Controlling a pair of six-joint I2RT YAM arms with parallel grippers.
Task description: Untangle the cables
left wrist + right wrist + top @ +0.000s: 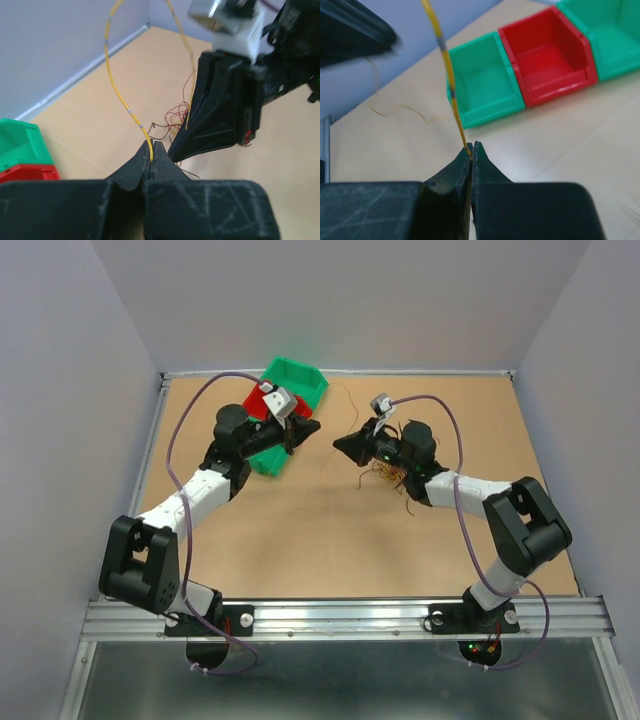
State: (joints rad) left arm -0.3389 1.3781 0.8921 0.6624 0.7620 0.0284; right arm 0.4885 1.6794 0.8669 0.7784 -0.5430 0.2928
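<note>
Above the table (300, 540), your left gripper (151, 150) and right gripper (471, 150) each pinch one yellow wire (116, 82), looped in the air between them. The clump (175, 112) lies under the right one, looking mostly tangled.

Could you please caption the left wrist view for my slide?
Left end effector pinches a looping yellow cable; right end effector opposite.

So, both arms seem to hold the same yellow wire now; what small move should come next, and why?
Probably draw the left jaws and the right jaws slowly apart. Both are shut on one yellow wire, which arches slack between them, above the clump of red and brown wires on the table. Taking up the slack should show whether it is free.
</note>
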